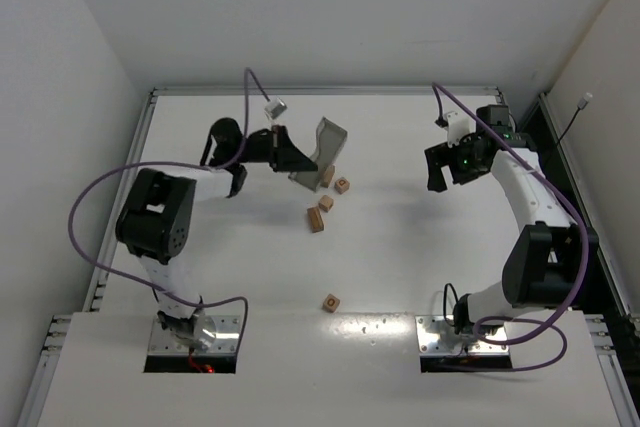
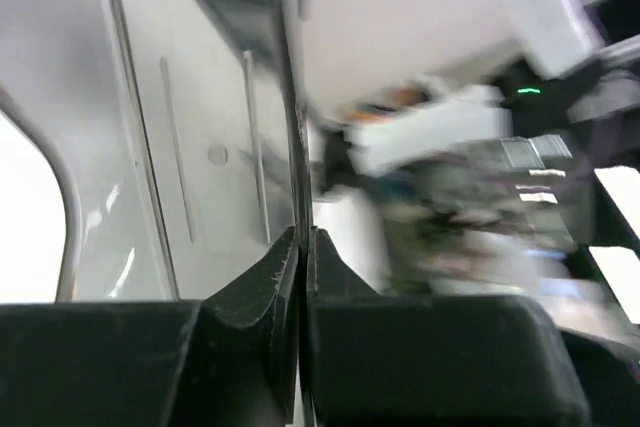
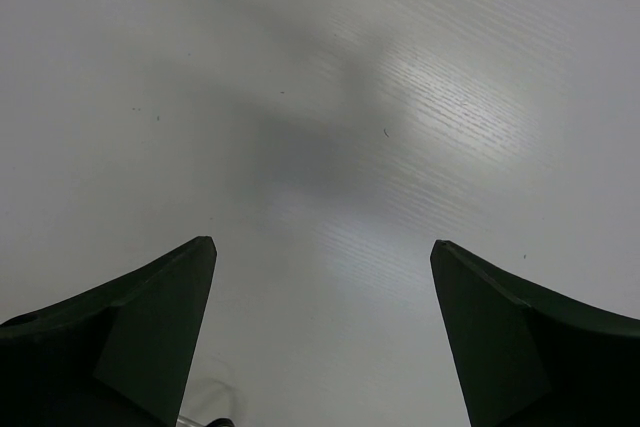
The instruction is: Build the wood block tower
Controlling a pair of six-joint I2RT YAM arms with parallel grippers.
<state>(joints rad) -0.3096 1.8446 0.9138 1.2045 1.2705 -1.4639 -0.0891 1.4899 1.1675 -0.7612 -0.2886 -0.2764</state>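
No tower stands; several wood blocks lie loose mid-table in the top view. One block shows a ring mark, one lies beside it, a brick is just below, and one sits at the bin's lower edge. A lone block lies near the front. My left gripper is shut on the wall of the translucent grey bin, held tilted above the blocks. The left wrist view shows the jaws pinching the bin wall. My right gripper is open and empty at the right; its wrist view shows only bare table.
The table is white with a raised rim at the back and sides. Purple cables loop from both arms. The right arm shows blurred in the left wrist view.
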